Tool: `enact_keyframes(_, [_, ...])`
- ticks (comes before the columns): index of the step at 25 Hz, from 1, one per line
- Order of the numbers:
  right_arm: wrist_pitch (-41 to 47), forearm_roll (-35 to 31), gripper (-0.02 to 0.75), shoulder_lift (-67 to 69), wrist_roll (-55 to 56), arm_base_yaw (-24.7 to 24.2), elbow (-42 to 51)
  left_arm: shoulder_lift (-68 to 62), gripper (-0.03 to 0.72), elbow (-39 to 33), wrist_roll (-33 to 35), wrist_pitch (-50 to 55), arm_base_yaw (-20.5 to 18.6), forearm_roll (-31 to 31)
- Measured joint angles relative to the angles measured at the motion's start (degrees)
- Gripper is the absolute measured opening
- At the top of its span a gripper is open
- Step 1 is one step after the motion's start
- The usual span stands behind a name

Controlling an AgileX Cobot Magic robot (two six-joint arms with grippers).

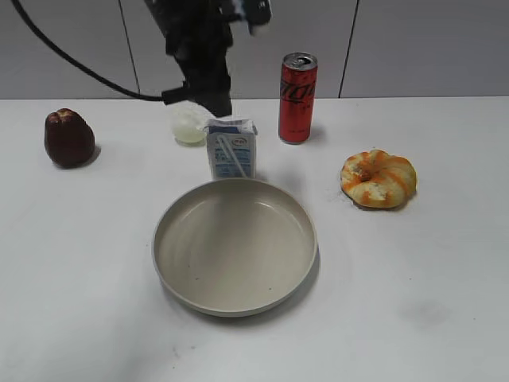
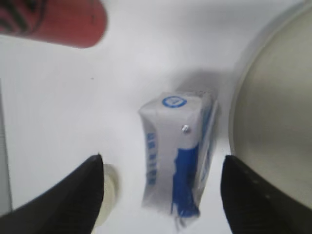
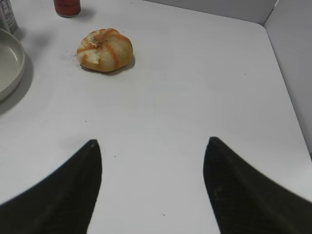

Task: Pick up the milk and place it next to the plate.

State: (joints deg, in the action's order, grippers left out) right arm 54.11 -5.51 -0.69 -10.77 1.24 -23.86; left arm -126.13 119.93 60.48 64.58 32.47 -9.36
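Exterior view. Stood upright on the white table [image 1: 445, 302], the milk [image 1: 231, 150]: long axis vertical, flat top up, straw face turned toward the camera, straw slanting across it. Just behind the far rim of the plate [image 1: 181, 296], touching or nearly so; cannot tell which. Hung above and just behind the carton, the left hand [image 1: 208, 94], dark and partly blurred; spread of the fingers not readable from here. Beside the hand, a pale round object [image 1: 189, 123]. To the right of the carton and slightly farther back, a red can [image 1: 297, 97], upright. Far left, a dark red fruit [image 1: 68, 138]; right, an orange-and-cream pumpkin-shaped piece [image 1: 378, 178]. Right hand out of frame.

Left wrist view. Looked down on the milk [image 2: 175, 156] from above, round blue mark on the top panel, blue print down the sides. Left hand [image 2: 163, 190] open: fingers [image 2: 83, 195] wide apart on either side of the carton, neither touching it. Plate [image 2: 273, 131] rim curving just right of the carton. Red can [image 2: 58, 22] at upper left, blurred. Pale round object [image 2: 108, 197] partly hidden by the left finger.

Right wrist view. Right hand [image 3: 152, 190] open, fingers [image 3: 63, 195] spread over bare table [image 3: 195, 87], gripping nothing. Pumpkin-shaped piece [image 3: 105, 49] ahead; plate [image 3: 9, 66] edge at far left; red can [image 3: 67, 7] base at the top; corner of the milk [image 3: 7, 14] at upper left.
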Motion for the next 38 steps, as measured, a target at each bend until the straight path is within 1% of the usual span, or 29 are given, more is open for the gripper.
enact_keyframes(2, [0.0, 0.0, 0.497, 0.0, 0.0, 0.0, 0.0, 3.3, 0.563, 0.0, -9.5, 1.8, -1.2, 0.6])
enact_keyframes(4, [0.0, 0.0, 0.497, 0.0, 0.0, 0.0, 0.0, 5.8, 0.562, 0.1, -19.7, 3.7, -2.8, 3.0])
enact_keyframes(6, [0.0, 0.0, 0.497, 0.0, 0.0, 0.0, 0.0, 7.7, 0.562, 0.3, -29.3, 4.7, -5.3, 5.2])
enact_keyframes(7, [0.0, 0.0, 0.497, 0.0, 0.0, 0.0, 0.0, 8.2, 0.562, 0.3, -32.9, 4.8, -6.9, 5.8])
enact_keyframes(9, [0.0, 0.0, 0.497, 0.0, 0.0, 0.0, 0.0, 9.0, 0.562, 0.3, -42.1, 4.9, -10.5, 5.7])
enact_keyframes(11, [0.0, 0.0, 0.497, 0.0, 0.0, 0.0, 0.0, 9.6, 0.562, 0.3, -47.5, 5.0, -15.2, 3.1])
enact_keyframes(12, [0.0, 0.0, 0.497, 0.0, 0.0, 0.0, 0.0, 10.0, 0.562, 0.3, -49.0, 5.0, -17.2, 1.8])
enact_keyframes(14, [0.0, 0.0, 0.497, 0.0, 0.0, 0.0, 0.0, 11.4, 0.562, -0.5, -50.8, 5.0, -21.4, -0.6])
enact_keyframes(17, [0.0, 0.0, 0.497, 0.0, 0.0, 0.0, 0.0, 15.2, 0.562, -4.5, -52.4, 5.0, -25.9, -1.4])
enact_keyframes(20, [0.0, 0.0, 0.497, 0.0, 0.0, 0.0, 0.0, 20.5, 0.562, -12.9, -52.8, 5.0, -29.1, -1.4])
enact_keyframes(23, [0.0, 0.0, 0.497, 0.0, 0.0, 0.0, 0.0, 27.5, 0.562, -22.2, -52.9, 5.1, -31.2, -1.4])
enact_keyframes(27, [0.0, 0.0, 0.497, 0.0, 0.0, 0.0, 0.0, 38.8, 0.562, -34.3, -52.7, 5.2, -32.9, -0.7])
enact_keyframes(34, [0.0, 0.0, 0.497, 0.0, 0.0, 0.0, 0.0, 59.1, 0.562, -55.2, -52.3, 4.8, -33.0, 1.3])
enact_keyframes(38, [0.0, 0.0, 0.497, 0.0, 0.0, 0.0, 0.0, 70.4, 0.562, -66.8, -52.3, 1.7, -33.0, 1.7])
